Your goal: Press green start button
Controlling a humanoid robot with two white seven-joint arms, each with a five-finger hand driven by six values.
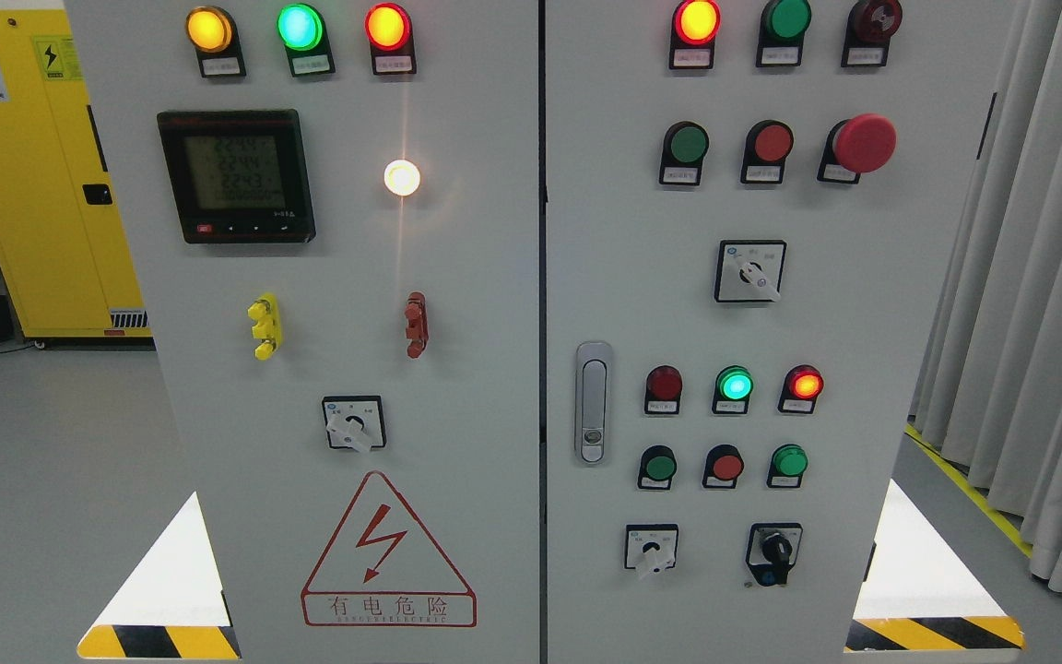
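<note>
A grey electrical cabinet [494,387] fills the head view, with two door panels. The right door carries several green push buttons: one in the upper row [688,144], one at the lower left [659,467] and one at the lower right [789,460]. Red push buttons [772,142] [726,466] sit beside them. A lit green lamp [734,384] glows above the lower buttons. I cannot read the labels, so I cannot tell which green button is the start button. Neither of my hands shows in the view.
A red mushroom emergency stop [864,143] protrudes at the upper right. Rotary switches [750,271] [774,551] and a door handle [593,402] are on the right door. A meter display [236,175] is on the left door. A yellow cabinet [33,184] stands left, curtains [1038,277] right.
</note>
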